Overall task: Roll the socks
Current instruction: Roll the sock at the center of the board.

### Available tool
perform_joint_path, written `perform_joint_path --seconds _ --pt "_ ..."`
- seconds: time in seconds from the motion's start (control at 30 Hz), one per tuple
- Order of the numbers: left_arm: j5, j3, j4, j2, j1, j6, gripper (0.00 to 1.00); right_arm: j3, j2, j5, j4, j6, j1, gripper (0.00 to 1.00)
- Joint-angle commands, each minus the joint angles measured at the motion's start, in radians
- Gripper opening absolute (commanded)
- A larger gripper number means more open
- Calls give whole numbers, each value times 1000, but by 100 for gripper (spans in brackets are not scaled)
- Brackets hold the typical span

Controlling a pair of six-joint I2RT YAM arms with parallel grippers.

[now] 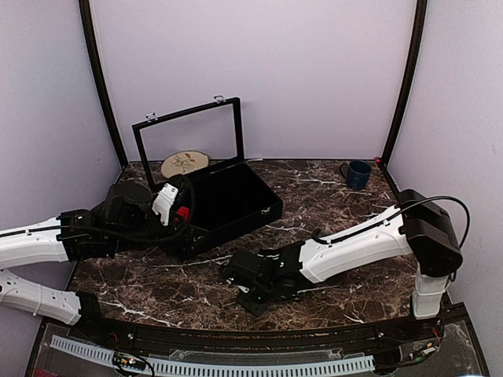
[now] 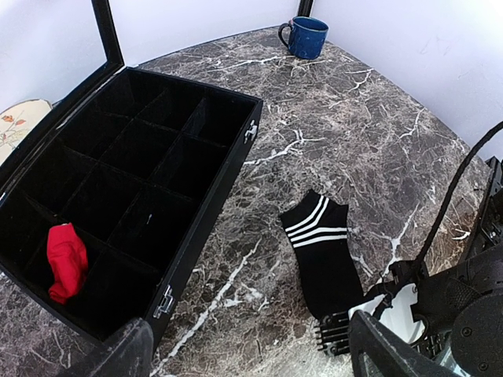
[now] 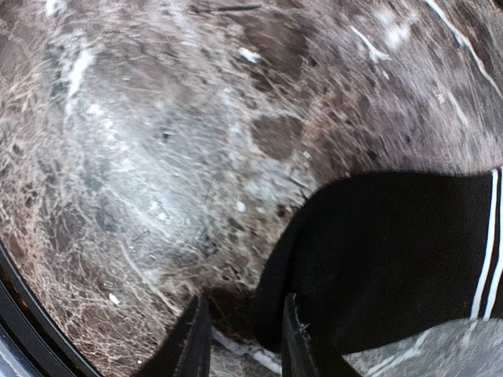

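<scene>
The black sock (image 2: 322,255) with white stripes lies flat on the marble, just right of the black compartment box (image 2: 226,174). In the right wrist view its toe end (image 3: 377,259) reaches in between my right gripper's (image 3: 244,342) fingers. The jaws there are narrowed but open, with bare table showing beside the left finger. The red sock (image 2: 67,263) sits bunched in a near-left compartment of the box. My left gripper (image 2: 247,330) hovers wide open and empty above the table beside the box. From above, the right gripper (image 1: 242,283) hides the black sock.
The box's (image 1: 236,224) glass lid (image 1: 189,141) stands upright at the back. A blue mug (image 1: 357,174) is at the far right, and a round patterned plate (image 1: 185,163) lies behind the box. Walls close in on three sides.
</scene>
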Motion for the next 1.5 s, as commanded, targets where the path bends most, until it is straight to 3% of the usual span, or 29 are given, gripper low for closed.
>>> perform_joint_path --seconds 0.0,0.2,0.47,0.83,1.47 --pt "4 -12 -3 -11 -5 -1 89 27 31 8 -1 -9 8 21" --pt "7 -9 7 2 -5 7 89 40 47 -3 -24 -14 4 0" --pt "10 -25 12 3 -5 5 89 16 9 -54 -16 -2 -17 0" --pt "68 -88 42 -7 -18 21 87 -118 -88 -334 134 88 -129 0" --pt "-2 -116 138 190 -251 239 88 -138 -96 -735 232 170 -297 0"
